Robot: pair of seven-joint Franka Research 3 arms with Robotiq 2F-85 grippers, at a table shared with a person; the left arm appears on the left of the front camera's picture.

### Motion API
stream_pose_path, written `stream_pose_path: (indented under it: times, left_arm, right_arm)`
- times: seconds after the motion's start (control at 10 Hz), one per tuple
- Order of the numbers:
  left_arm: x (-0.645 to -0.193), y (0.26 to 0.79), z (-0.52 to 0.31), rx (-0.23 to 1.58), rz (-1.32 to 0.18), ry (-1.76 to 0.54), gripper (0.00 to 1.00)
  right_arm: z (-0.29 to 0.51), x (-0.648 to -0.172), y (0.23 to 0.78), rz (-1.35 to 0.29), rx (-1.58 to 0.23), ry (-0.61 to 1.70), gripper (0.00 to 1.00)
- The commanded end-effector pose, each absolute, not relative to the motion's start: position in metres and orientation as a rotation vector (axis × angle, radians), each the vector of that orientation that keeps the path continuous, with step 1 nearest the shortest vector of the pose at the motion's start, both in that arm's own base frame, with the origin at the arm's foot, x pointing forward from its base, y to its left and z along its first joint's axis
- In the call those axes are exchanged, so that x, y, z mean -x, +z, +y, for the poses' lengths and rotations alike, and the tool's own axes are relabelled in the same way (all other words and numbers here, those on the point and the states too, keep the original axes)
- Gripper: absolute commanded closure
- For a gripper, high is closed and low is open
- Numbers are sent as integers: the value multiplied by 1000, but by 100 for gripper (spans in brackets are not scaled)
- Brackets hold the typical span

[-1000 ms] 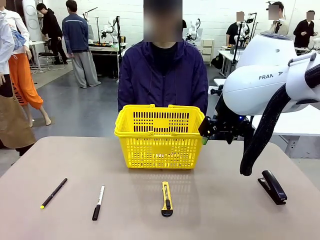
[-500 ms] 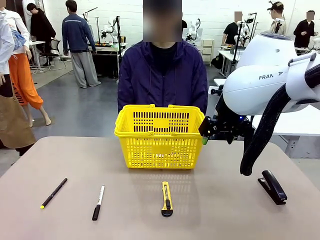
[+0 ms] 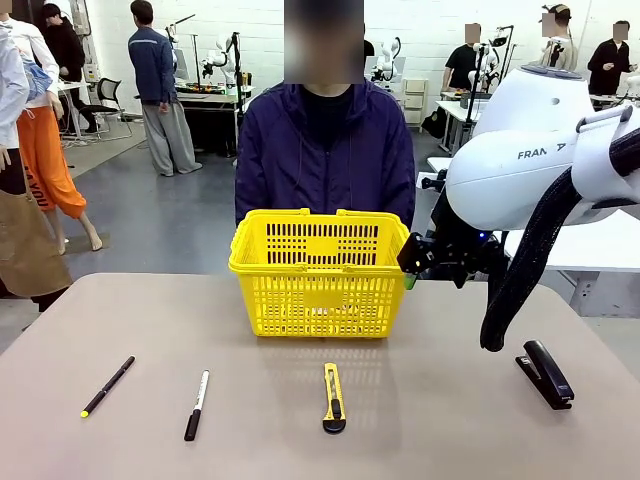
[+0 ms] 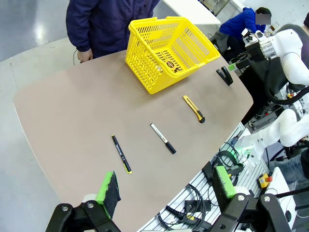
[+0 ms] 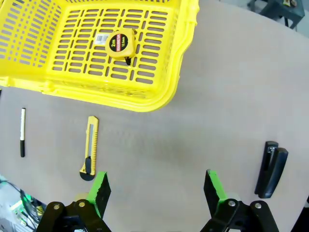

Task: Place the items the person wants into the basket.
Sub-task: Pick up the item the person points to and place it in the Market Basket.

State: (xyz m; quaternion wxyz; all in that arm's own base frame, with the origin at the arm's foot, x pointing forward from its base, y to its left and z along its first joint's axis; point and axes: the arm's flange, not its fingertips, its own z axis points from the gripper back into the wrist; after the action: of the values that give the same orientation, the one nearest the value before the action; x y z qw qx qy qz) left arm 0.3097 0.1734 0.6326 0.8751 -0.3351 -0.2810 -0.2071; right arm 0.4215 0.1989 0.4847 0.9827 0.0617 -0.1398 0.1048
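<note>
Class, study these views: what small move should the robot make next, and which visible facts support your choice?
Probably lower the open left tool toward the marker. The tape measure already lies in the basket, while the marker and the pen lie untouched on the table, on that arm's side.

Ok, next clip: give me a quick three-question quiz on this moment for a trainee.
1. True or false: the tape measure lies inside the basket.
2. How many tools lie outside the basket?
3. Fill the gap: the left gripper and the right gripper both stand ___, holding nothing.
Key: 1 true. 2 four: pen, marker, knife, stapler. 3 open.
</note>
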Motion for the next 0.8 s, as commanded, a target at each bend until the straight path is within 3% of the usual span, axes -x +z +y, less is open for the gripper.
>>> stream_pose_path:
  times: [0.0, 0.3, 0.4, 0.7]
  left_arm:
    - [-311, 634, 173, 708, -598, -434, 0]
    - [-311, 634, 173, 708, -598, -434, 0]
    - [-311, 634, 173, 708, -598, -434, 0]
    - [-311, 634, 173, 708, -598, -434, 0]
  right_arm:
    - [197, -422, 486, -285, -115, 211, 0]
    - [199, -421, 485, -281, -124, 211, 0]
    - [171, -400, 500, -235, -147, 488, 0]
    - [82, -359, 549, -330, -303, 734, 0]
